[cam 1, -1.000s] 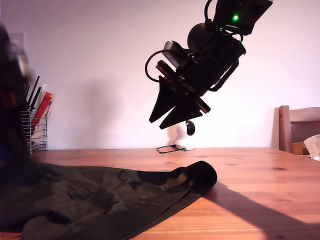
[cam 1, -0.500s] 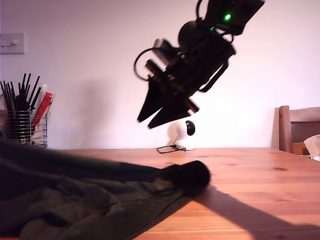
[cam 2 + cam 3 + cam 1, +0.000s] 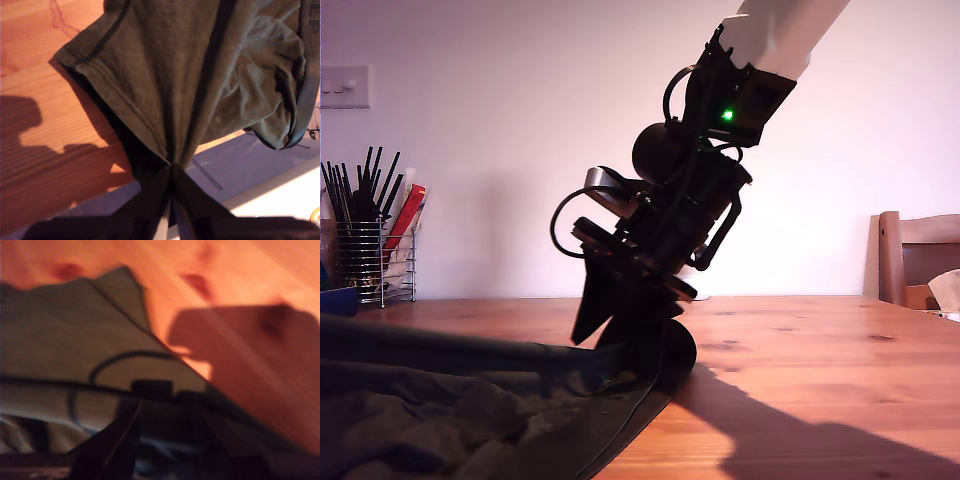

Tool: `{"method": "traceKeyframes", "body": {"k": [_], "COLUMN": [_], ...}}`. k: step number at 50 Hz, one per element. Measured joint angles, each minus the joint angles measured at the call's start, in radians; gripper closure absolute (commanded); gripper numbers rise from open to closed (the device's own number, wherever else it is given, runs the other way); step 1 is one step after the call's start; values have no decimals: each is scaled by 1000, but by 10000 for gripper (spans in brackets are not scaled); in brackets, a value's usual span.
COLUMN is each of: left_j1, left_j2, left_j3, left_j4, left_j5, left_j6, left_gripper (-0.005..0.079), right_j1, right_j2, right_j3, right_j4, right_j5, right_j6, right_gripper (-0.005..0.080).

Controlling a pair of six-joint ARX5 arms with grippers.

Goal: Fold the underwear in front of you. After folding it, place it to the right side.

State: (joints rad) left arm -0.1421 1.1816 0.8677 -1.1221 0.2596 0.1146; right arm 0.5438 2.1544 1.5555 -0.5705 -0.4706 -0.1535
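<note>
Olive-dark cloth fills the exterior view's left: the underwear [image 3: 430,420] lies rumpled on the wooden table [image 3: 820,390], with one edge drawn into a taut ridge running off that side. My first gripper [image 3: 171,167] does not show in that view. Its wrist view has the fingers clamped together on a pinch of the hem, with the fabric fanning away from them.

Watch that pull: if it tugs harder, the pinch could slip or drag the whole garment. At the cloth's corner, centre of the exterior view, my second gripper [image 3: 625,335] is down with its fingers apart, as far as the blur allows. If it closes too shallow, you may catch only one layer or miss the edge. Bare wood lies beyond.
</note>
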Motion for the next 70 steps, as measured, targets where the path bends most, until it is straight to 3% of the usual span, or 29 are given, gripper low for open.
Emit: {"method": "traceKeyframes", "body": {"k": [7, 13, 26, 30, 37, 49, 62, 70], "left_j1": [0, 0, 0, 0, 0, 0, 0, 0], "left_j2": [0, 0, 50, 97, 167, 209, 254, 254], "left_j3": [0, 0, 0, 0, 0, 0, 0, 0], "left_j4": [-9, 12, 101, 108, 137, 252, 259, 254], "left_j5": [0, 0, 19, 21, 28, 28, 28, 29], "left_j6": [18, 20, 21, 21, 21, 21, 21, 21], "left_gripper": [762, 762, 762, 762, 762, 762, 762, 762], "right_j1": [-13, -19, -5, -5, -2, 42, 86, 95], "right_j2": [0, 0, -1, -2, -2, -2, 8, 51], "right_j3": [0, 0, 65, 66, 66, 66, 66, 66], "right_j4": [-72, -134, -155, -188, -194, -134, -39, 93], "right_j5": [-2, -68, -90, -142, -201, -200, -204, -230], "right_j6": [26, 50, 51, 48, 48, 52, 104, 200], "right_gripper": [446, 446, 457, 537, 774, 763, 763, 763]}}
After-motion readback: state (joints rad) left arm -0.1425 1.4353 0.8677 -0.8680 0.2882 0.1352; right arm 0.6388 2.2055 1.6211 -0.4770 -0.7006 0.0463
